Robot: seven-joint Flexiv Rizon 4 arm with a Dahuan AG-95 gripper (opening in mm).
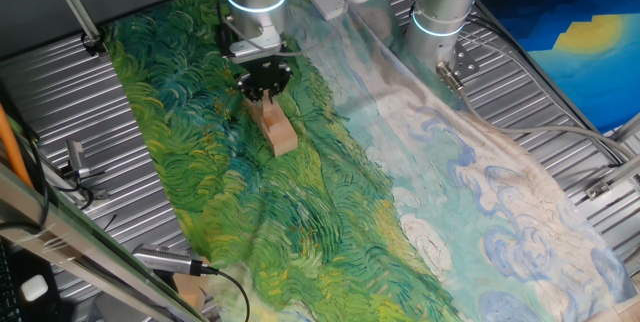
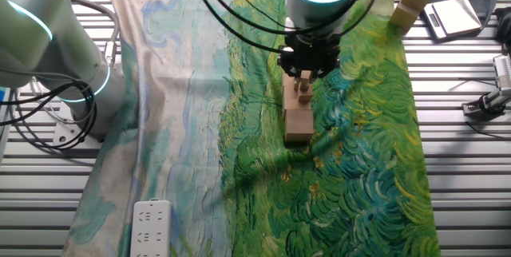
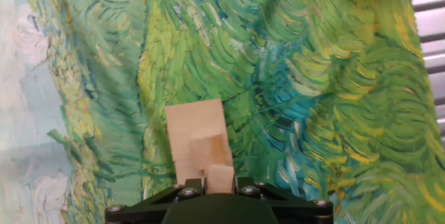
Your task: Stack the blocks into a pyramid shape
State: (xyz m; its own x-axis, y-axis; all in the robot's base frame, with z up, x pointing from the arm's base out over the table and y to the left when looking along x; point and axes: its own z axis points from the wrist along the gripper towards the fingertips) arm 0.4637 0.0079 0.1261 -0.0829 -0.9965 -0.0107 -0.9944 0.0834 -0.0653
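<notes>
The claw grips a small block just above the row of larger blocks on a green-and-blue painted cloth covering the ribbed metal tabletop. A white power strip lies nearby; no writing is readable.

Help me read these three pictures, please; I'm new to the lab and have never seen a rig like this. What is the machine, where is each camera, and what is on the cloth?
The machine is a robot arm whose black gripper has two fingers. Two pictures come from fixed cameras on different sides of the table; the third looks along the fingers from the hand itself. A painted green and blue cloth covers the table. On it stands a row of larger wooden blocks, with a smaller block on top. The gripper appears to hold a small block just above them. More blocks wait at the cloth's edge.
</notes>
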